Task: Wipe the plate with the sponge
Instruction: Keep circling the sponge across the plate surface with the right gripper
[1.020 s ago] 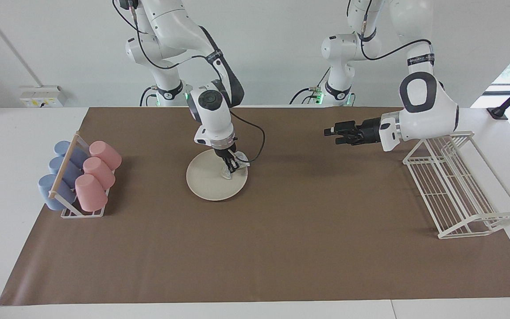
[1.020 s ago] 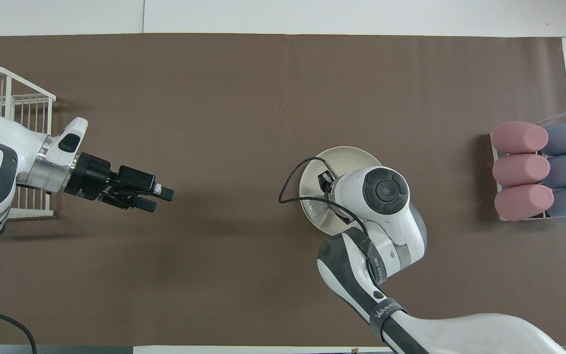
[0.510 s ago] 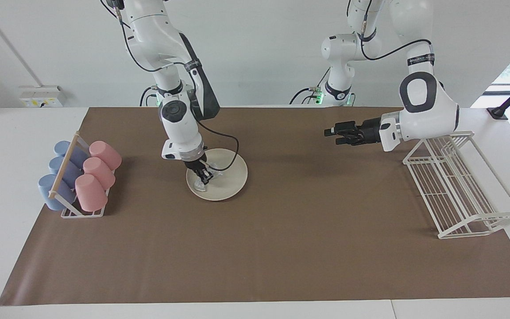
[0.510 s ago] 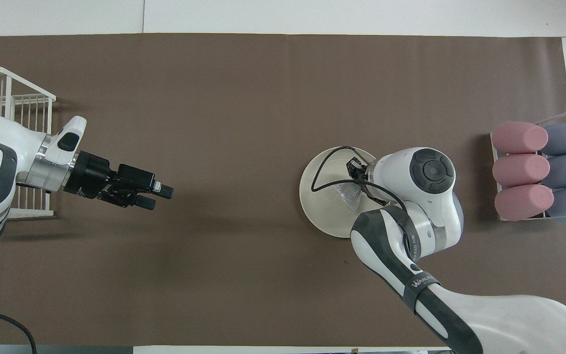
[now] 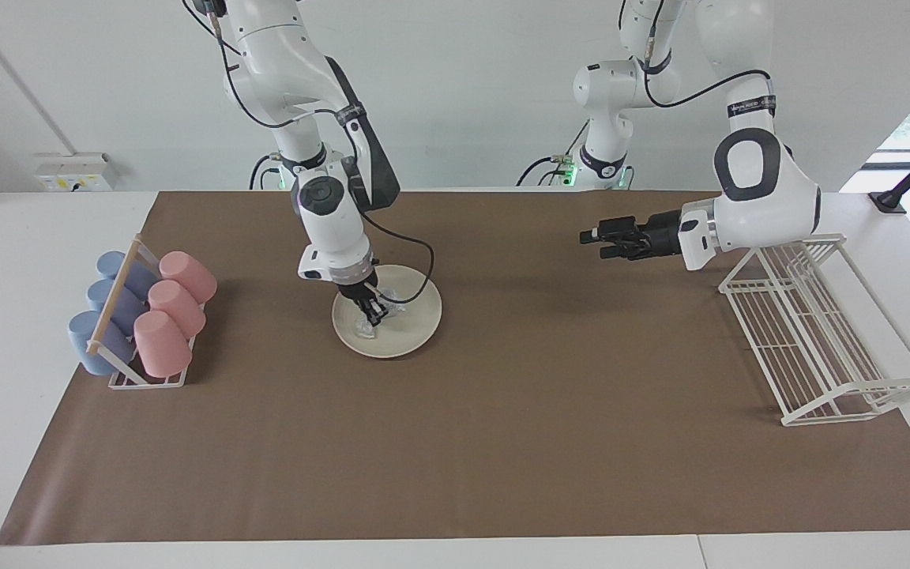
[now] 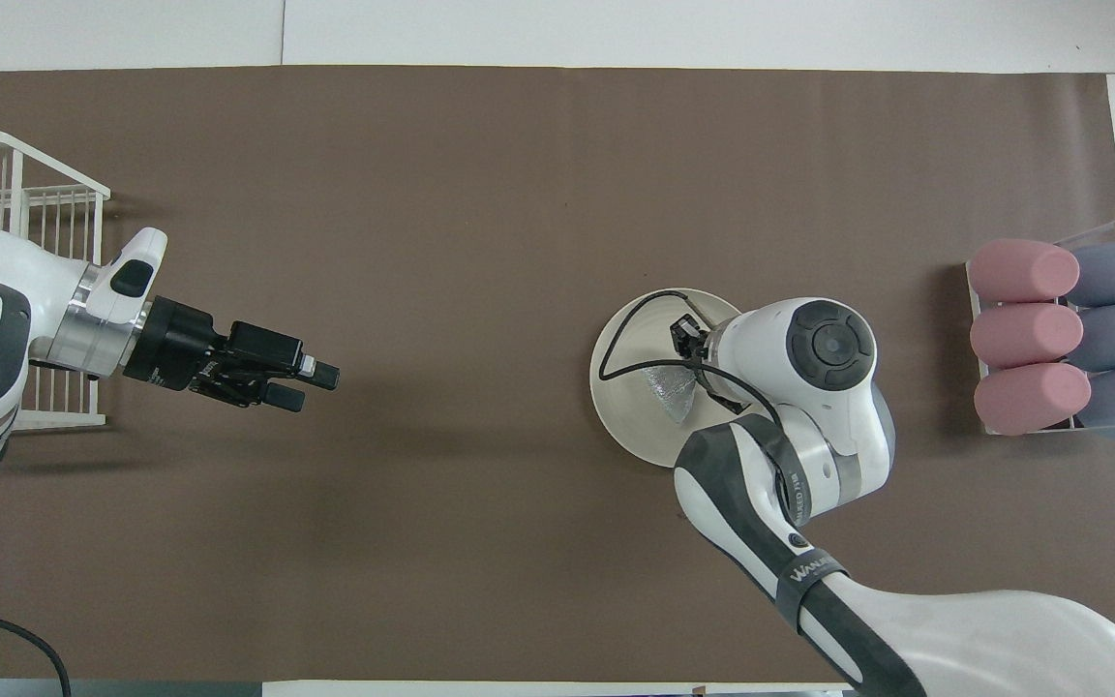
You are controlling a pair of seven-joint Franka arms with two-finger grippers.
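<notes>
right claw [image 5: 374, 314]: I have it down on the plate, fingers clamped on the sponge
sponge [image 6: 671, 395]: silvery pad pinched under my right claw, pressed flat on the plate's inside, near the middle
plate [image 5: 415, 324]: cream, round, flat on the brown mat directly below my right claw; bare surface stretches from the claw toward the left arm's end
left claw [image 5: 591, 235]: I see it in the air over bare mat, pointing sideways toward the plate, fingers apart, nothing in them; arm waits
dish rack [image 5: 810, 332]: white wire, just past the left claw's wrist, at the left arm's end of the tabletop
cup rack [image 5: 139, 316]: pink and blue cups lying on their sides, well apart from my right claw, at the right arm's end
cable [image 6: 616, 339]: black loop from the right claw's wrist, hangs over the plate
</notes>
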